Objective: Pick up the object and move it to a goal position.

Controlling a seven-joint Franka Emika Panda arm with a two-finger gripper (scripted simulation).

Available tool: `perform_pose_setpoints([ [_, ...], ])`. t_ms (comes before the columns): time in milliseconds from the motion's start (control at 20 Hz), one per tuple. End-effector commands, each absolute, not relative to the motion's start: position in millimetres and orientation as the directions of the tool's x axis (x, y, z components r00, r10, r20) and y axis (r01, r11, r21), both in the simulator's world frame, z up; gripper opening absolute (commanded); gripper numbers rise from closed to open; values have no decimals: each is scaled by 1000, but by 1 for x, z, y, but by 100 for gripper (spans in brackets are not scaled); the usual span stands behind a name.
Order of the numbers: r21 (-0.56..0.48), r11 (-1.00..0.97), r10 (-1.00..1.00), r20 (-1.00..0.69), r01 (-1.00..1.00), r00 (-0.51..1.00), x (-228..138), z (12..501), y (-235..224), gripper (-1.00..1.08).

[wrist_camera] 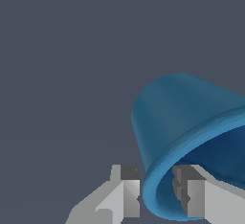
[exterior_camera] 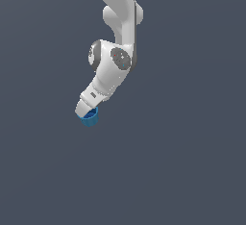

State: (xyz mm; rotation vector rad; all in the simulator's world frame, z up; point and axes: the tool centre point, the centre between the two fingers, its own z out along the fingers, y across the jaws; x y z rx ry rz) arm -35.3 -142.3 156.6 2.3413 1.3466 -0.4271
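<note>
Gripper (wrist_camera: 155, 196) pinching blue cup's (wrist_camera: 182, 122) rim, one finger inside, one outside; cup apparently lifted, transport to goal seemingly remaining.

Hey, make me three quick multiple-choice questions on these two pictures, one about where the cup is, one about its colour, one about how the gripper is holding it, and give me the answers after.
1. Where is the cup in the exterior view?
A. at the gripper's tip
B. far off at the exterior view's right
C. above the arm

2. What colour is the cup?
A. red
B. blue
C. yellow

3. How do the fingers hold it?
A. apart from it, open
C. both outside the cup
B. one outside the wall, one inside the hollow

Answers: 1 A, it sits right at the white gripper's end. 2 B, bright blue in both views. 3 B, the wrist view shows the rim between the fingers.
</note>
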Motion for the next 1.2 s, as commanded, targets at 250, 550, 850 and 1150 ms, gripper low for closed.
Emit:
perform_pose_setpoints([
  [250,194,-453,747,-450,870,489,-80,207,-175,-100],
  [550,194,-453,747,-450,870,489,-108,238,-195,-100],
  [850,194,-452,747,-451,870,489,-124,259,-209,-100],
  [1150,195,-452,746,-452,870,489,-130,266,-213,-100],
])
